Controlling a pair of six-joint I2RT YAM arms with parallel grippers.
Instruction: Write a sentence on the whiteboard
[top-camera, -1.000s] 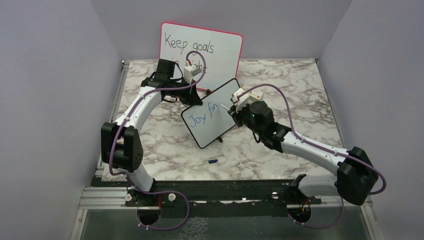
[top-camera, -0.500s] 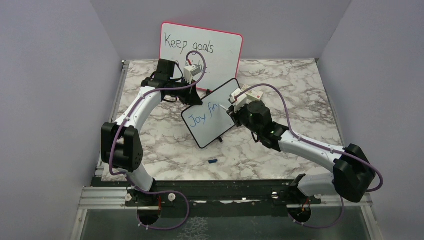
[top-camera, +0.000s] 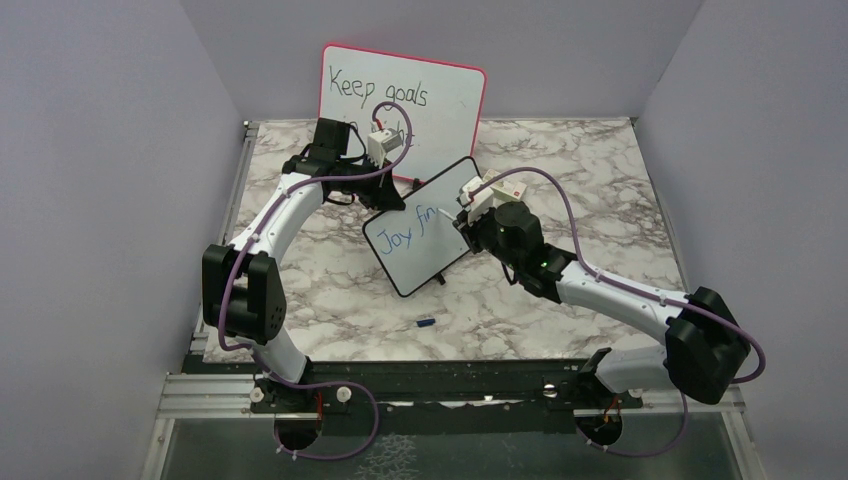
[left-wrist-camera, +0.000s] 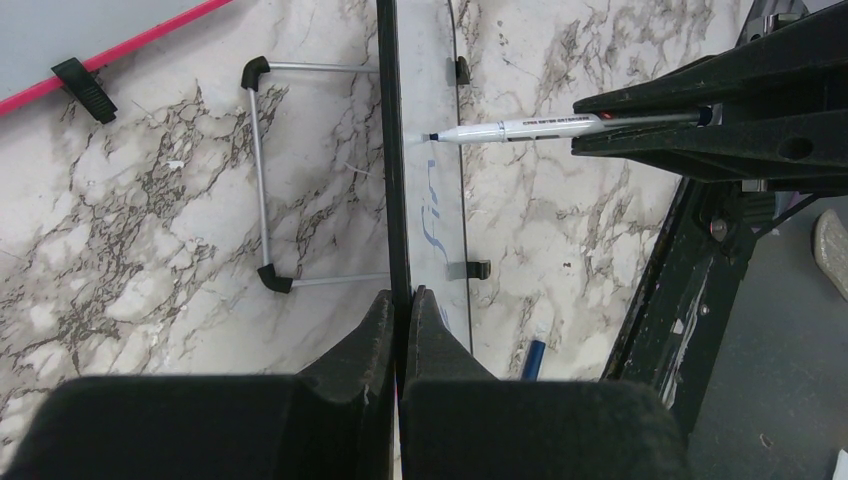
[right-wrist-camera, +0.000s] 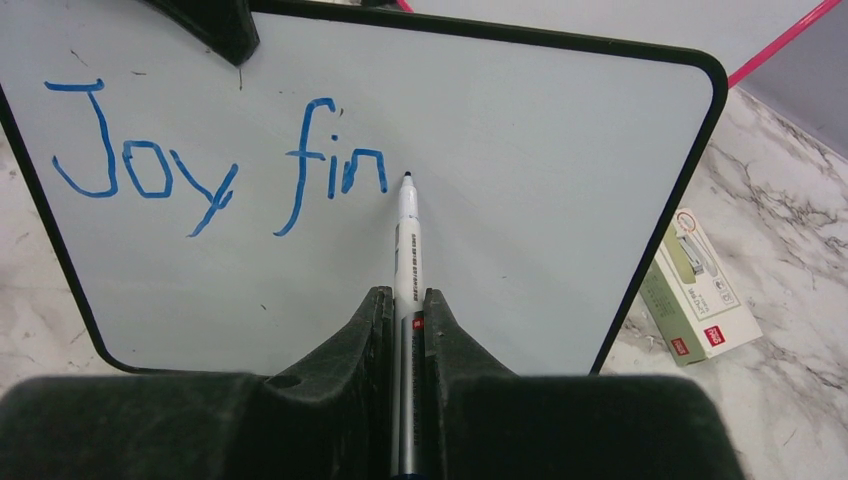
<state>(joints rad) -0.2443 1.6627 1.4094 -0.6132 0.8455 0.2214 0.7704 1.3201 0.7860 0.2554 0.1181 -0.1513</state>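
Observation:
The small black-framed whiteboard (top-camera: 420, 240) stands tilted mid-table; it fills the right wrist view (right-wrist-camera: 540, 150) and shows edge-on in the left wrist view (left-wrist-camera: 392, 150). Blue letters (right-wrist-camera: 215, 165) on it read "Joy fin". My left gripper (left-wrist-camera: 402, 300) is shut on the board's top edge. My right gripper (right-wrist-camera: 407, 300) is shut on a white marker (right-wrist-camera: 407, 240), also seen in the left wrist view (left-wrist-camera: 520, 128). Its tip sits at the board just right of the "n"; I cannot tell whether it touches.
A larger pink-framed whiteboard (top-camera: 440, 90) reading "Keep goals" leans against the back wall. A blue marker cap (top-camera: 425, 322) lies on the marble table near the front. A small green box (right-wrist-camera: 700, 285) lies right of the board. The board's wire stand (left-wrist-camera: 258, 180) rests behind it.
The right arm has shifted slightly left toward the board. The writing still reads "Joy fin". The left arm has not moved.

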